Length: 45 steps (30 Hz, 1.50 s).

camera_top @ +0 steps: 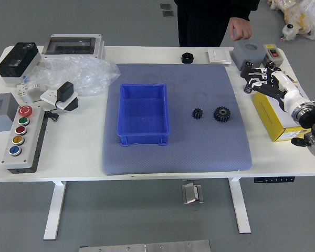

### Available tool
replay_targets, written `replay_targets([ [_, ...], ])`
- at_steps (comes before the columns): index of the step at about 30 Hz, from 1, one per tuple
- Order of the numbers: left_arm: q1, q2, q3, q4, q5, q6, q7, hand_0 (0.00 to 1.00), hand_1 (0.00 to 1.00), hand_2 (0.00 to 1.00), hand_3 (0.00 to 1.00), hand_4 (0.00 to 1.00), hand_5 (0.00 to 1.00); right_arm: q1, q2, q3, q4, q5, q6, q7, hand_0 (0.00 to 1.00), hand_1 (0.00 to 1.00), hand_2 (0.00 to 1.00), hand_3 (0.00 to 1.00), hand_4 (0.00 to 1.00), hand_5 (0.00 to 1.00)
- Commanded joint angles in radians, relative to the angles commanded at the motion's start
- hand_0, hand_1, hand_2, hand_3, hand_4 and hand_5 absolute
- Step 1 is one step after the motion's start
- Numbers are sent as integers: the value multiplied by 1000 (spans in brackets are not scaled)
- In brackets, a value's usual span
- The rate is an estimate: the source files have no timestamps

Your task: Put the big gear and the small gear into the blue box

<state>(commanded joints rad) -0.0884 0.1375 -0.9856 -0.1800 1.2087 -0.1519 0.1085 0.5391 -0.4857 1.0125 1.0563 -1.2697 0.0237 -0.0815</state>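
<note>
On the far side of the long white rectangular table [68, 152], a person in dark clothing [202, 21] stands with one bare hand [240, 29] hanging near the edge, handling nothing. The flat grey-blue mat [199, 149] carries the open blue rectangular plastic box [143, 139], left of centre. At the right, the robot's black and white five-fingered right hand [279, 88] is over the yellow carton [273, 122] and the table beside it, off the mat; its fingers are spread, released, with nothing grasped. The big black round toothed gear [222, 114] lies flat on the mat, nearer this hand; the small black toothed gear [197, 113] lies between it and the box. Step in hand, as judged: approach for the first pick; neither gear is boxed. Next operation: extend the hand inward, lower it over one gear, probably the big one, close on its toothed rim, lift clear of the box wall, release inside.
</note>
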Motion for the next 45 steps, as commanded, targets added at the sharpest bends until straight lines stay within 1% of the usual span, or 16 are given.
replay_targets([
  [3, -1, 0, 0, 0, 1, 0, 0, 850, 820, 799, 821, 680, 300, 26, 1, -45, -6, -72, 6, -17, 719, 662, 802, 836, 705, 139],
  [4, -1, 0, -1, 0, 1, 0, 0, 850, 820, 799, 822, 680, 300, 37, 1, -65, -9, -104, 9, -24, 720, 666, 813, 856, 717, 102],
  [9, -2, 2, 0, 0, 2, -1, 2, 850, 820, 799, 822, 680, 300, 81, 11, -166, -15, -272, 17, -56, 720, 666, 813, 856, 717, 102],
  [10, -1, 2, 0, 0, 2, -1, 2, 850, 820, 799, 822, 680, 300, 89, 14, -186, -17, -304, 17, -62, 726, 681, 850, 902, 735, 103],
  [12, -1, 2, 1, 0, 3, -1, 2, 850, 820, 799, 822, 680, 300, 100, 20, -216, -23, -372, 18, -69, 726, 681, 850, 902, 735, 103],
  [15, 0, 1, 2, 0, 4, -1, 3, 850, 820, 799, 822, 680, 300, 114, 30, -244, -30, -462, 28, -77, 726, 681, 850, 902, 735, 103],
  [16, 0, 1, 2, 0, 4, -1, 3, 850, 820, 799, 822, 680, 300, 117, 33, -251, -32, -488, 33, -79, 749, 728, 900, 975, 763, 118],
  [21, 0, 2, 3, 0, 5, -2, 4, 850, 820, 799, 822, 680, 300, 132, 44, -270, -40, -603, 61, -91, 749, 728, 900, 975, 763, 118],
  [24, 0, 2, 5, 0, 6, -2, 4, 851, 820, 799, 822, 680, 301, 140, 51, -275, -47, -659, 73, -97, 761, 740, 920, 994, 785, 113],
  [27, 0, 2, 6, 0, 6, -2, 4, 851, 820, 799, 822, 680, 301, 146, 59, -279, -55, -694, 87, -104, 761, 740, 920, 994, 785, 113],
  [28, 0, 2, 6, 0, 6, -2, 4, 851, 820, 799, 822, 680, 300, 148, 61, -282, -57, -701, 90, -106, 764, 743, 901, 965, 814, 147],
  [33, 1, 3, 7, 0, 7, -2, 5, 851, 820, 799, 822, 680, 300, 158, 78, -293, -72, -726, 106, -116, 764, 743, 901, 965, 814, 147],
  [34, 1, 3, 7, 0, 7, -2, 5, 851, 820, 799, 822, 680, 300, 160, 83, -295, -76, -729, 109, -118, 733, 701, 812, 908, 812, 151],
  [39, 1, 2, 7, 0, 7, -2, 5, 851, 820, 799, 822, 680, 300, 173, 109, -302, -103, -738, 121, -123, 733, 701, 812, 908, 812, 151],
  [40, 1, 2, 6, 0, 7, -2, 5, 851, 820, 799, 822, 680, 300, 176, 113, -301, -108, -741, 123, -124, 718, 658, 769, 864, 802, 135],
  [45, 0, 1, 6, 0, 8, -2, 5, 851, 820, 799, 822, 680, 300, 183, 133, -298, -130, -751, 132, -125, 718, 658, 769, 864, 802, 135],
])
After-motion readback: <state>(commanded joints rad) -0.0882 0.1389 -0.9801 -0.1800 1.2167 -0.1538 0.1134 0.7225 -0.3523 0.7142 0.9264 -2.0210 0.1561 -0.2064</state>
